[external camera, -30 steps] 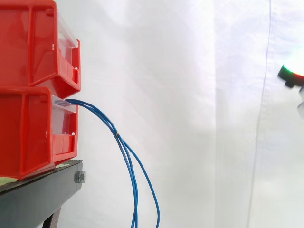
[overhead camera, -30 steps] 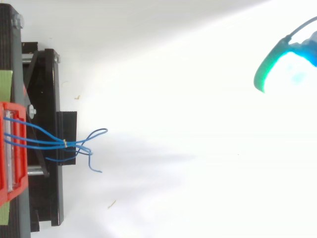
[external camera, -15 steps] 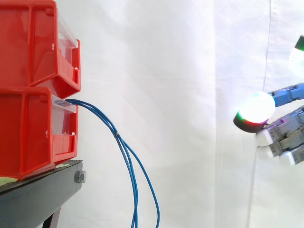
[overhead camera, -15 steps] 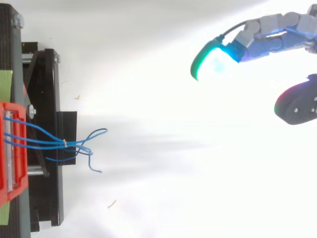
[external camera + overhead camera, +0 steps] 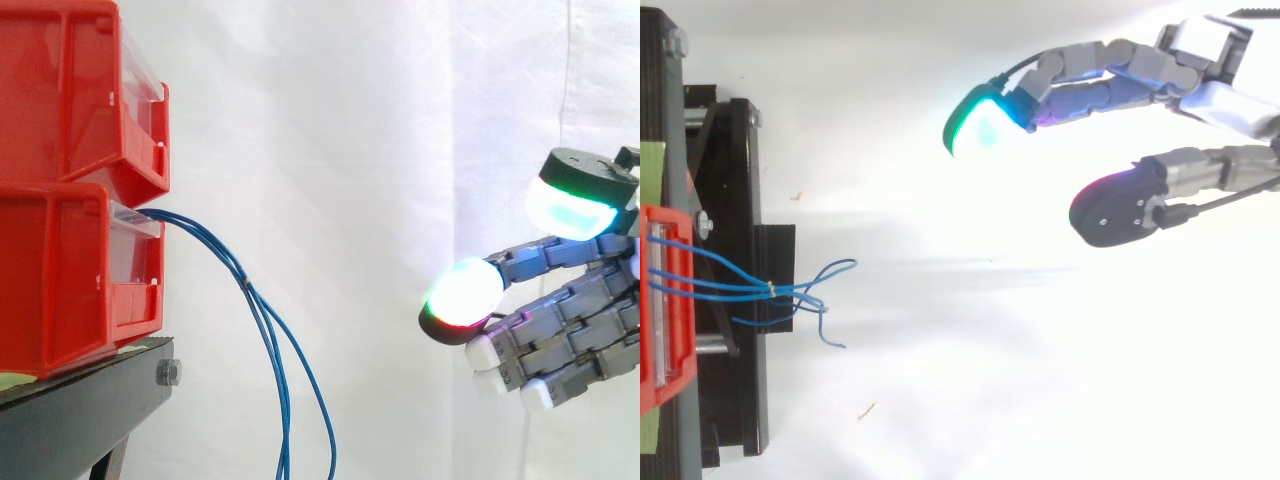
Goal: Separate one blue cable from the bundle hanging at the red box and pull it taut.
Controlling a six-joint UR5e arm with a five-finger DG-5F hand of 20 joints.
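A bundle of thin blue cables [image 5: 262,320] comes out of the lower red bin [image 5: 70,270] and hangs down past the black stand [image 5: 90,400]. From above, the blue cables [image 5: 750,288] are tied at one spot and end in loose loops. The hand [image 5: 580,320] reaches in from the right with its fingers stretched out and spread, holding nothing. Its glowing fingertips [image 5: 462,294] point left, well short of the cables. In the top view the hand [image 5: 1200,90] sits at the upper right, far from the bundle.
A second red bin [image 5: 80,90] is stacked on the lower one. A white curtain [image 5: 380,150] hangs behind. The black stand's foot [image 5: 740,300] lies left of the cable ends.
The hand has come in from the right edge toward the left and lower, closing part of the distance to the cables. The cables hang as before.
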